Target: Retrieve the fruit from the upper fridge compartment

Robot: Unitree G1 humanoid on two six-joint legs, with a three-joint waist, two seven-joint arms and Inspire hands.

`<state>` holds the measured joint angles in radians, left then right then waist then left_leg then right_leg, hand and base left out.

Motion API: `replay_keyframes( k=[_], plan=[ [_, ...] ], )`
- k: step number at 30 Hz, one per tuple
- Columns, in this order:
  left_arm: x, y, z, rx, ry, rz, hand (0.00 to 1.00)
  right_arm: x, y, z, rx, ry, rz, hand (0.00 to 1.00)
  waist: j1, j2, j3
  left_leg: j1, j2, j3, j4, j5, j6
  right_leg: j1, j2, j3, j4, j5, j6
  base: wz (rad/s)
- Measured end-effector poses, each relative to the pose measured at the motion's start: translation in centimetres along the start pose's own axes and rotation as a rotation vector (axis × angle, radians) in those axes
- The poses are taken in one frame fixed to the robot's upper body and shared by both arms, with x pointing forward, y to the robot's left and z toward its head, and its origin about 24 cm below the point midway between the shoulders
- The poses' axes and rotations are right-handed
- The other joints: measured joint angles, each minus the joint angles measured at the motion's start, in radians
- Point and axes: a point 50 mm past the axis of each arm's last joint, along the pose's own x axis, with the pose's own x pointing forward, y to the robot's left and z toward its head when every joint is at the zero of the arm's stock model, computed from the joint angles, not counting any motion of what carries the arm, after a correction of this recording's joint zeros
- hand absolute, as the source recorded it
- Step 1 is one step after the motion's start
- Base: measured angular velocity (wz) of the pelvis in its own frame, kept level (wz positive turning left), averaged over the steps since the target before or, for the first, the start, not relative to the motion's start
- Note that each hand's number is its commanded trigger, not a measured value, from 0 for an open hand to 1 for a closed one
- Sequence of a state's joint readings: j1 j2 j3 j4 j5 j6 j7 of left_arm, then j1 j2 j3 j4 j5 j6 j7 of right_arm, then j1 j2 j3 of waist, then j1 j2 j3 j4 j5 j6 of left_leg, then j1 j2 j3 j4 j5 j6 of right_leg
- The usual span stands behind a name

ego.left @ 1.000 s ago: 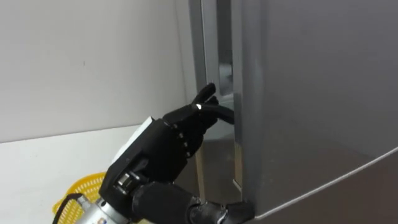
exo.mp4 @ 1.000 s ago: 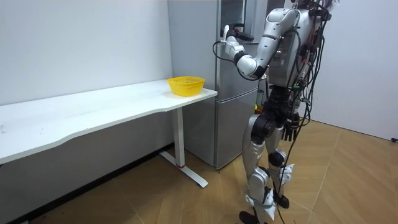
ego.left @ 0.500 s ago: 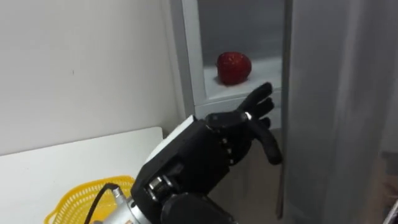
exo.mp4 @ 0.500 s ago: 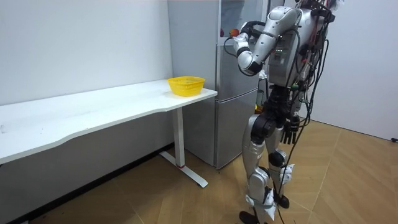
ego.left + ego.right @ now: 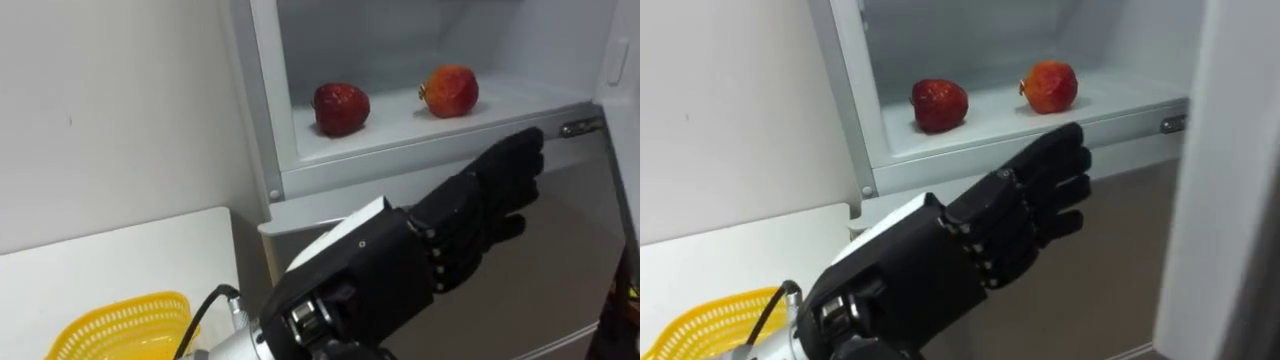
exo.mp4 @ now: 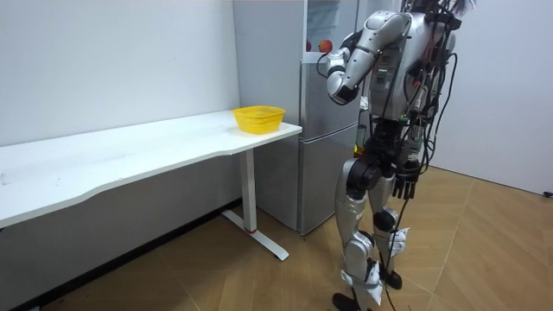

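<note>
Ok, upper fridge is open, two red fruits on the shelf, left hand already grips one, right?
No: the left hand grips nothing. The left eye view shows it open below the shelf, where the darker red fruit and the orange-red fruit lie untouched.

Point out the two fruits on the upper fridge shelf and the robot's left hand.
Dark red fruit (image 5: 341, 108), left eye view: centre of its front.
Orange-red fruit (image 5: 451, 91), left eye view: centre of its front.
Left hand (image 5: 425, 248), left eye view: back of the hand, below the knuckles.
</note>
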<state>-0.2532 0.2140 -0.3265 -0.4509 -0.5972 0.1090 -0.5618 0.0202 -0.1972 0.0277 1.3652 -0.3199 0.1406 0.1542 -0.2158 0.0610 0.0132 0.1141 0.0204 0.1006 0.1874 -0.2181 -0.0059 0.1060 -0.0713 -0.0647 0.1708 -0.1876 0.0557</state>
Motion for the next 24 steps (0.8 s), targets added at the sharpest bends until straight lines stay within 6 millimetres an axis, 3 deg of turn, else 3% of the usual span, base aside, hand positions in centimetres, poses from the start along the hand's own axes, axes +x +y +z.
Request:
replay_keyframes(
  k=[11, 24],
  plan=[
    [0.4, -0.3, 0.0, -0.004, -0.004, -0.022, 0.0, -0.1, -0.3, 1.1, -0.018, -0.041, -0.018, 0.0, -0.03, -0.01, -0.0065, -0.003, 0.0, 0.003, 0.002, 0.0, 0.0, 0.0, 0.0, 0.0, 0.0, 0.0, 0.0, 0.0],
    [4.5, -2.8, 0.9, -0.007, -0.082, -0.224, 0.0, -0.1, -0.3, 2.1, -0.068, -0.059, -0.018, 0.0, -0.054, -0.01, -0.006, 0.0, 0.001, 0.007, 0.001, 0.0, 0.0, 0.008, 0.001, 0.007, -0.002, 0.001, -0.001, -0.01]
  ],
)
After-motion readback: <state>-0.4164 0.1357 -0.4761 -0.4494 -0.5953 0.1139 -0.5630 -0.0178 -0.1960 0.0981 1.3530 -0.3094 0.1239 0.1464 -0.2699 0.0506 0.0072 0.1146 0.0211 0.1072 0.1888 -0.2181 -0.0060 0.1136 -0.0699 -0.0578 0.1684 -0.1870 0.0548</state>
